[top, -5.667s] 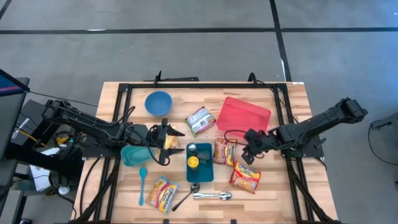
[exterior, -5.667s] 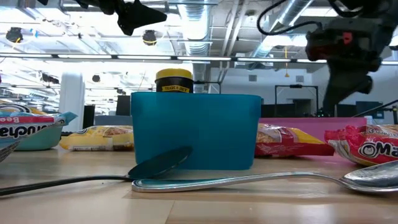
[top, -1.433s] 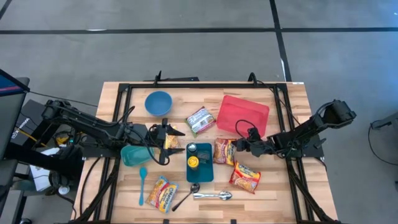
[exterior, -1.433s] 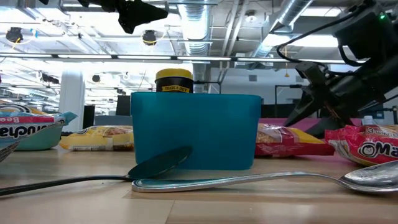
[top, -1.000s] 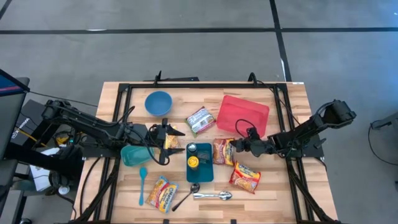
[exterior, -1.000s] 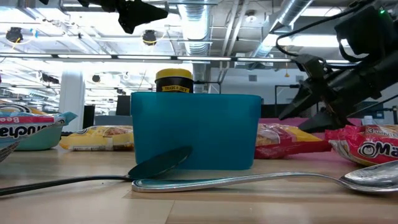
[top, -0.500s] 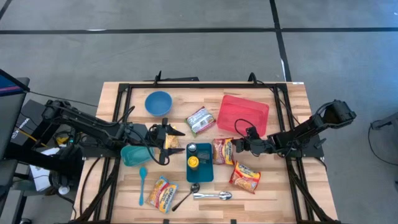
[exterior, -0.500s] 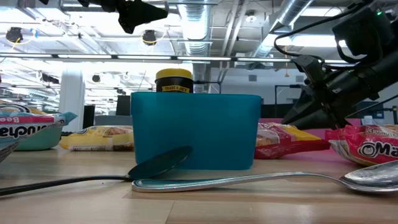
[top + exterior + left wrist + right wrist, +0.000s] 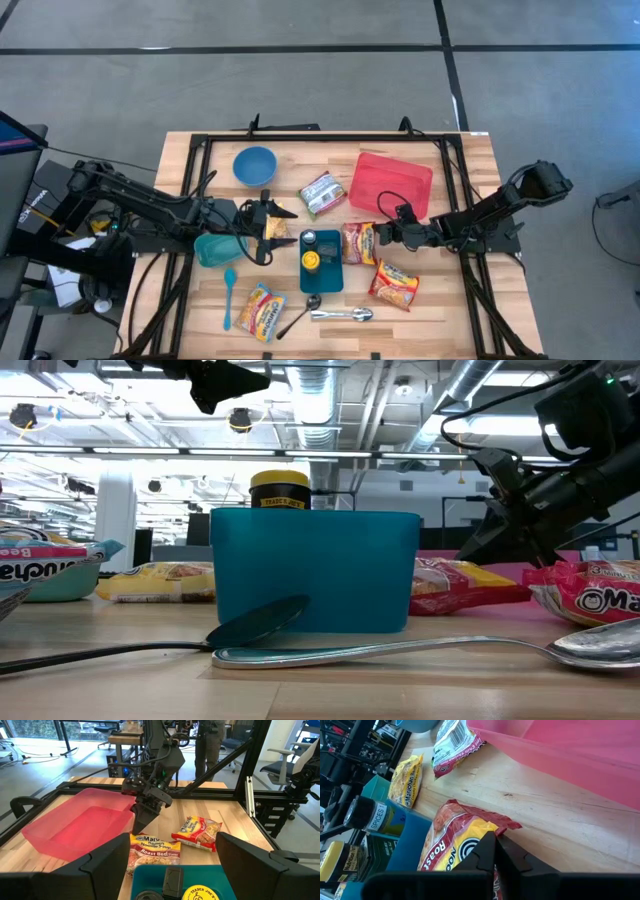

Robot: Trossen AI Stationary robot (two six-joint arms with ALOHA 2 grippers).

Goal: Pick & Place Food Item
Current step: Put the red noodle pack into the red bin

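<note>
Reaching in from the bench's right edge, our right claw (image 9: 378, 233) is clenched on the near corner of the roast-beef ramen packet (image 9: 359, 243), its two fingers pinched together on the wrapper's crimped red edge, as our right wrist view shows. That packet lies flat on the bench (image 9: 455, 300) near its middle, just beside the teal bin (image 9: 322, 272) and a little way in front of the red tray (image 9: 390, 184).

A second ramen packet (image 9: 395, 284) lies toward the front right corner, apart from the first one. The bin holds a yellow-lidded jar (image 9: 312, 261).

Our left claw (image 9: 262, 228) hangs released, fingers spread wide, above the bench's left half, close to a teal cup (image 9: 216, 249) and a small yellow packet (image 9: 273, 229).

Toward the back edge sit a blue bowl (image 9: 254, 165) and a green-and-white packet (image 9: 322, 193). Along the front edge lie a teal spoon (image 9: 229, 298), another noodle packet (image 9: 261, 310), a dark spoon (image 9: 299, 314) and a metal spoon (image 9: 344, 314).
</note>
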